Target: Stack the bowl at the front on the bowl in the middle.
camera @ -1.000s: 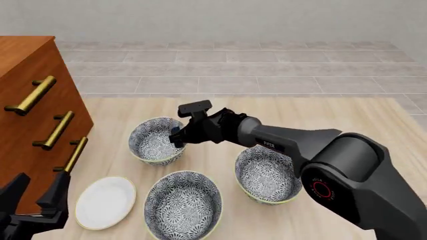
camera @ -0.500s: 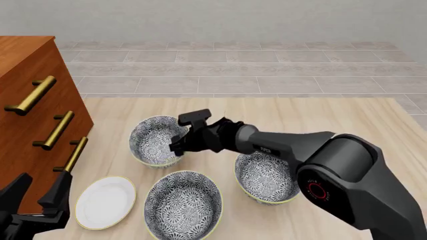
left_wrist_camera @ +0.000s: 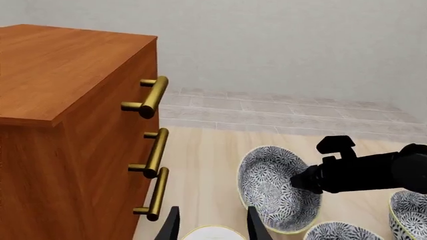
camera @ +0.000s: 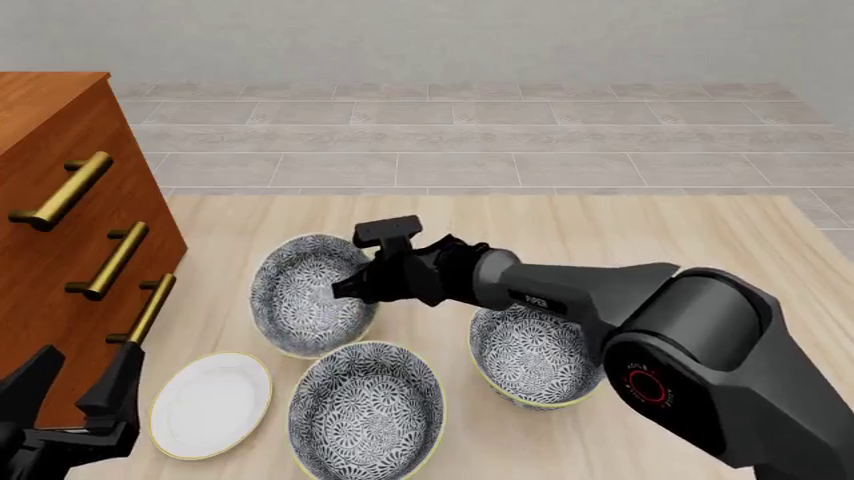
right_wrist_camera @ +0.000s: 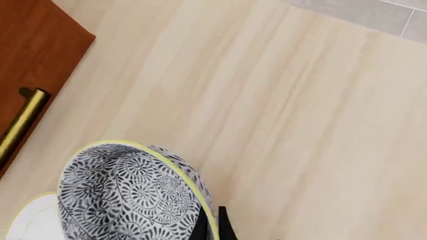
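Three alike floral bowls stand on the table. My right gripper [camera: 344,290] is shut on the right rim of the far left one, the bowl at the front [camera: 296,300]. That bowl is tilted and partly raised. In the right wrist view its yellow rim sits pinched between the fingertips [right_wrist_camera: 202,227]. The bowl in the middle [camera: 534,355] sits under the right forearm. My left gripper [camera: 70,400] hangs open at the near left, apart from all bowls; in the left wrist view the left gripper [left_wrist_camera: 213,229] holds nothing.
A third floral bowl [camera: 367,410] sits nearest the camera. A flat white plate [camera: 211,405] lies left of it, near the left gripper. A wooden dresser [camera: 60,250] with brass handles [camera: 114,262] stands along the table's left side.
My right gripper dropped onto the far left bowl's rim and shut on it. The bowl has since tipped and risen a little. The left arm has not moved.
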Motion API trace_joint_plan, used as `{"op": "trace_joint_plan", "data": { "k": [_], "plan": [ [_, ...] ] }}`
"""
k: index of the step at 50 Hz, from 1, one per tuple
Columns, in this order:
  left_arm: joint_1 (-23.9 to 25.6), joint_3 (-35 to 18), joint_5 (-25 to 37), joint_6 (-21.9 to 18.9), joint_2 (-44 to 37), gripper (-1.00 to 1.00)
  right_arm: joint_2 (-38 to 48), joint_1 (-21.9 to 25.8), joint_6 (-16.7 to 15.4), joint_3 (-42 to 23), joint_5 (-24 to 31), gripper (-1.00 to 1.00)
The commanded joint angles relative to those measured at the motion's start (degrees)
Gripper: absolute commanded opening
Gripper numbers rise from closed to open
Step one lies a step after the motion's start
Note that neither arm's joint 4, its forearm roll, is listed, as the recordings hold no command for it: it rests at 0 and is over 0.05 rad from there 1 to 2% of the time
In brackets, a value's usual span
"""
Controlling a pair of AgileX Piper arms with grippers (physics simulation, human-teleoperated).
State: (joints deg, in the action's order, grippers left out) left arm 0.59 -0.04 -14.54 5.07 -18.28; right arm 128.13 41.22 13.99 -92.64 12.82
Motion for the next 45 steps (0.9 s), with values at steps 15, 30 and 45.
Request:
{"op": "trace_joint_plan", "data": {
  "k": [15,30,45],
  "plan": [
    [0.7,-0.1,1.4,0.1,1.6,1.0,-6.5,-1.6,2.3,1.8,-0.4,-1.0],
    [0.6,-0.2,1.4,-0.2,1.4,1.0,-13.1,-3.3,0.6,0.9,2.8,-1.0],
    [0.6,-0.4,2.6,-0.6,3.0,1.0,-18.9,-3.3,-0.1,4.8,4.6,-1.0]
  ]
}}
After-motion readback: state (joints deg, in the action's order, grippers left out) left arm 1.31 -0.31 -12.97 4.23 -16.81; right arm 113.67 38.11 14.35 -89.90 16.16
